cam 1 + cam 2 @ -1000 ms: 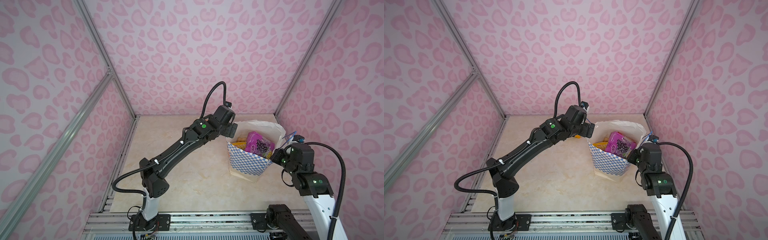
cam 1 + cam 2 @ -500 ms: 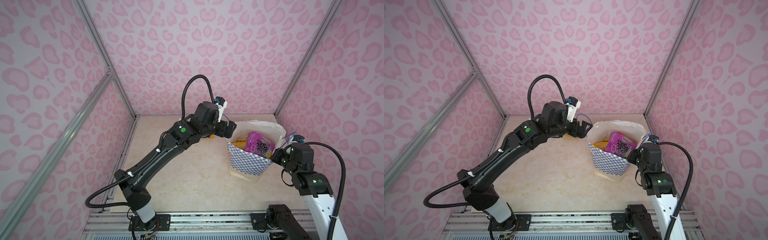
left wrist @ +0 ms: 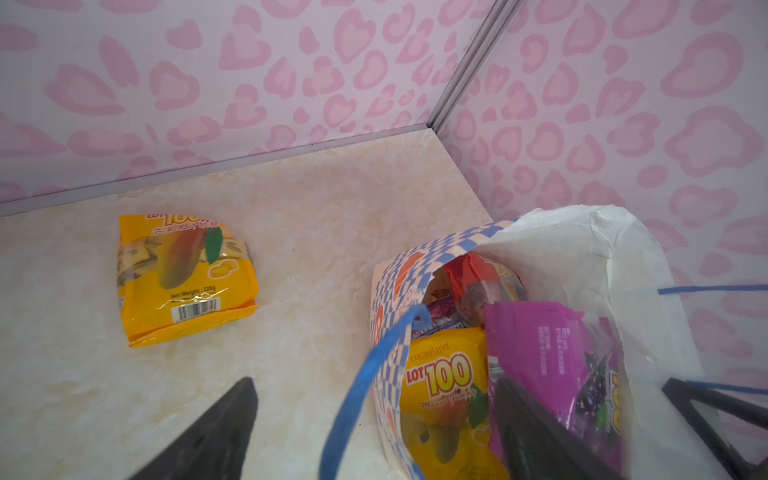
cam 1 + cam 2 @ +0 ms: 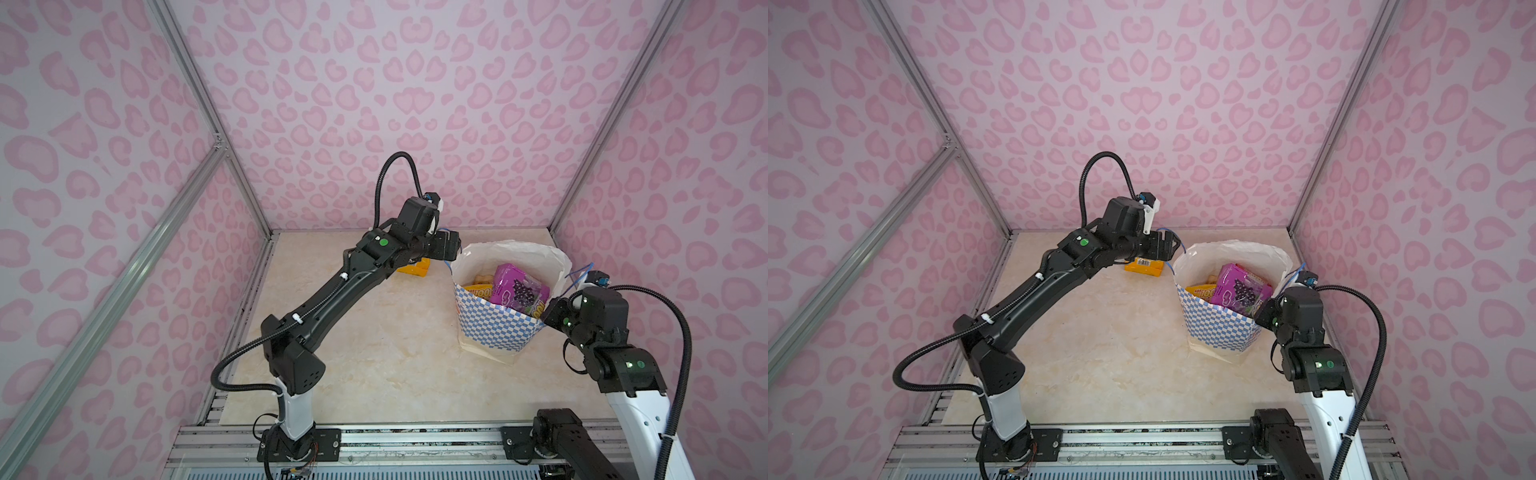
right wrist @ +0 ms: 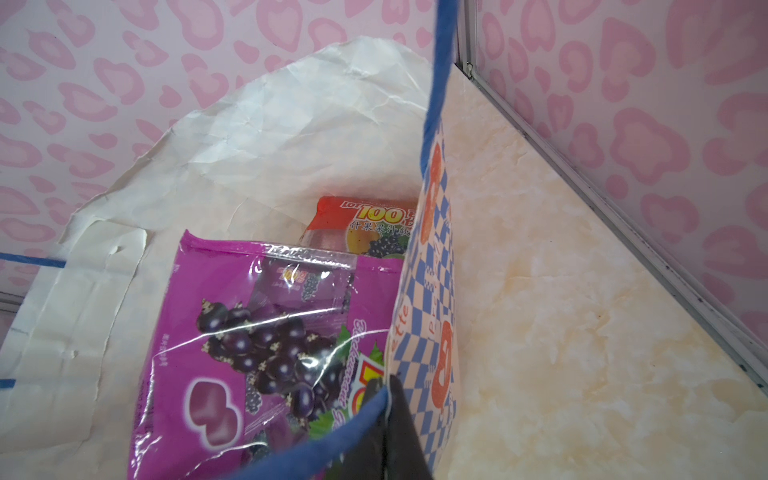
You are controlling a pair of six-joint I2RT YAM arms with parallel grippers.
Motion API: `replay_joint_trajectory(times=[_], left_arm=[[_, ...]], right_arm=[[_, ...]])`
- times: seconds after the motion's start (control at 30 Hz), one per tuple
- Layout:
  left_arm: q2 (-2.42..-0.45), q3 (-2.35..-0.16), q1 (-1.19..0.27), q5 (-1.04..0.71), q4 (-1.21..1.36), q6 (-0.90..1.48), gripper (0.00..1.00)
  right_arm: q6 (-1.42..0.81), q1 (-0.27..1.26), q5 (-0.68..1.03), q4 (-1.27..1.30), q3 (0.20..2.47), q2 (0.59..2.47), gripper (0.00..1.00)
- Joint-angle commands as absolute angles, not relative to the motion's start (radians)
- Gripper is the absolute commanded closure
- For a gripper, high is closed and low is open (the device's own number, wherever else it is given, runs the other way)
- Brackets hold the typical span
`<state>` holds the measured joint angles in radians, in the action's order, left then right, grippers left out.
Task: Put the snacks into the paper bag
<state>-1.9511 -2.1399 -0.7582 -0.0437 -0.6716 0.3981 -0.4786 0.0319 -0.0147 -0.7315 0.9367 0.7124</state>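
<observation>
The paper bag [image 4: 494, 324] [image 4: 1217, 328] [image 3: 582, 249] [image 5: 291, 137] stands upright at the right. Snacks inside it include a purple grape pouch [image 4: 517, 286] [image 4: 1239, 289] [image 3: 548, 353] [image 5: 257, 340], a yellow mango packet [image 3: 444, 386] and a red packet [image 5: 361, 224]. Another yellow mango packet [image 4: 413, 268] [image 4: 1144, 266] [image 3: 183, 278] lies flat on the table left of the bag. My left gripper [image 4: 451, 249] [image 4: 1169, 247] [image 3: 374, 432] is open astride the bag's left rim, a blue handle [image 3: 365, 374] between its fingers. My right gripper [image 4: 548, 311] [image 4: 1262, 309] [image 5: 388, 411] is shut on the bag's near-right rim.
Pink heart-patterned walls close in the marble-look table [image 4: 374, 353] on three sides. The bag stands close to the right wall [image 4: 665, 208]. An aluminium rail [image 4: 374, 440] runs along the front edge, carrying both arm bases.
My left arm's elbow swung out and back while its wrist shifted a little left at the bag's rim, uncovering the yellow packet on the table. The right arm has held still.
</observation>
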Motion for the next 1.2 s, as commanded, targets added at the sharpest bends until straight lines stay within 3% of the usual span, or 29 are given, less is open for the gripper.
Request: replay_joint_trajectory(times=[0.0, 0.03, 0.07, 0.23, 0.47, 0.83, 1.17], left_arm=[[-2.081, -2.311, -0.749, -0.173, -0.757, 0.4, 0.62], [-2.123, -2.391, -0.745, -0.222, -0.8, 0.411, 0.84], [-2.155, -2.457, -0.744, -0.266, -0.83, 0.415, 0.96], [-2.045, -2.469, -0.751, -0.359, -0.779, 0.457, 0.97], [-1.806, -2.28, -0.803, -0.153, -0.716, 0.408, 0.96], [-1.729, -2.289, -0.793, -0.095, -0.725, 0.398, 0.97], [-1.773, -2.2, -0.789, -0.061, -0.748, 0.413, 0.97]], right_arm=[[-0.474, 0.032, -0.015, -0.695, 0.936, 0.711, 0.97], [-0.474, 0.032, -0.013, -0.691, 0.936, 0.716, 0.97], [-0.473, 0.032, -0.013, -0.686, 0.943, 0.723, 0.99], [-0.47, 0.04, 0.062, -0.643, 1.006, 0.794, 1.0], [-0.472, 0.216, 0.009, -0.588, 1.179, 0.882, 1.0], [-0.478, 0.223, -0.032, -0.514, 1.065, 0.933, 1.0], [-0.476, 0.21, -0.013, -0.523, 1.077, 0.919, 1.0]])
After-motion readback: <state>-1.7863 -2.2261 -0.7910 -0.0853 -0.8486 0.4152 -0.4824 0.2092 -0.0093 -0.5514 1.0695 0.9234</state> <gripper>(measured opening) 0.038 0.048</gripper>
